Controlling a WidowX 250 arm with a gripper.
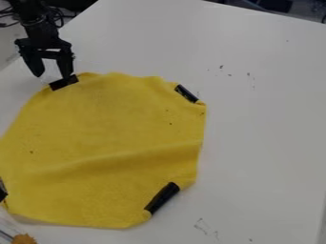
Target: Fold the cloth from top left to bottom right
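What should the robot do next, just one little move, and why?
Maybe ease the open black two-finger claw over the short black strip at the top left of the yellow cloth, because that strip sits near one fingertip, not between both, and the fold starts there.

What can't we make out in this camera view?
All camera view:
- Left black strip: cut off by the left edge.
- Orange thing: cut off by the bottom edge; can't say what it is.
- Underside of the cloth: hidden by its own top face.
- Contact between end effector and top-left black strip: too small at this slant.
- Table marks: too small to tell stain from scratch.
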